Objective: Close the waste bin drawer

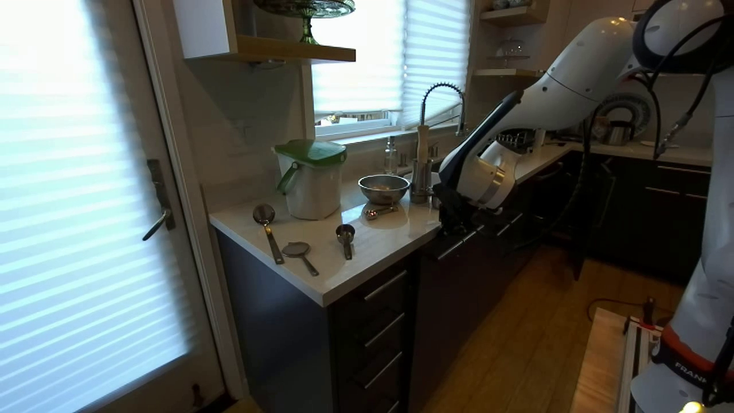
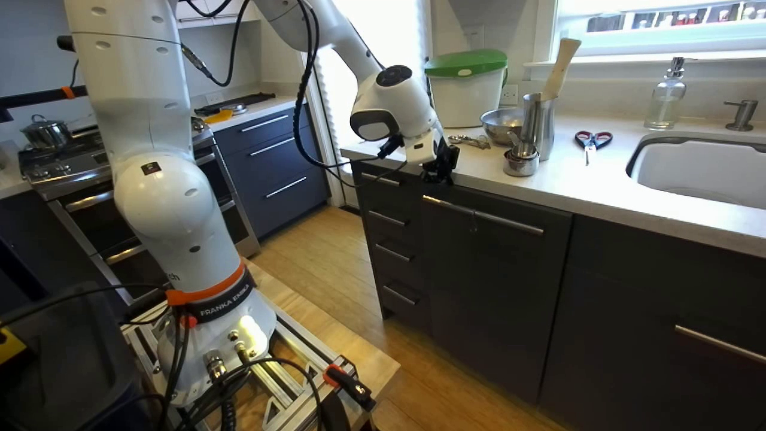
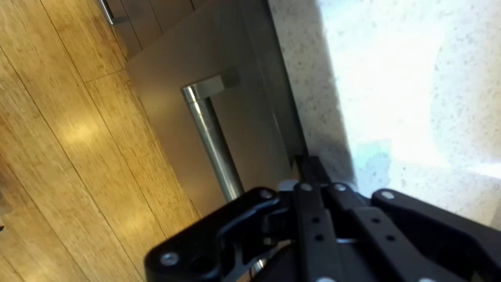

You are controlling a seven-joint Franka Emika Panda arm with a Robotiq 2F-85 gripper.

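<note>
The waste bin drawer is the wide dark front with one long metal handle. Its front shows in both exterior views (image 1: pixel 453 304) (image 2: pixel 497 275) and in the wrist view (image 3: pixel 250 129). It still stands out a little from its neighbours; a small gap is left. Its handle (image 2: pixel 483 215) also shows in the wrist view (image 3: pixel 215 145). My gripper (image 3: pixel 311 166) is shut, fingertips together, at the drawer's top edge beside the countertop edge. It shows at that edge, above the left end of the handle, in an exterior view (image 2: pixel 441 167), and partly dark in an exterior view (image 1: pixel 453 215). The drawer's inside is hidden.
On the countertop (image 3: pixel 383 98) stand a white bin with green lid (image 1: pixel 315 183), a metal bowl (image 1: pixel 384 190), a utensil holder (image 2: pixel 538 127), measuring cups (image 2: pixel 520 163), scissors (image 2: pixel 592 142) and loose utensils. A sink (image 2: pixel 712 170) lies further along. Narrow drawers (image 1: pixel 373 332) adjoin the front.
</note>
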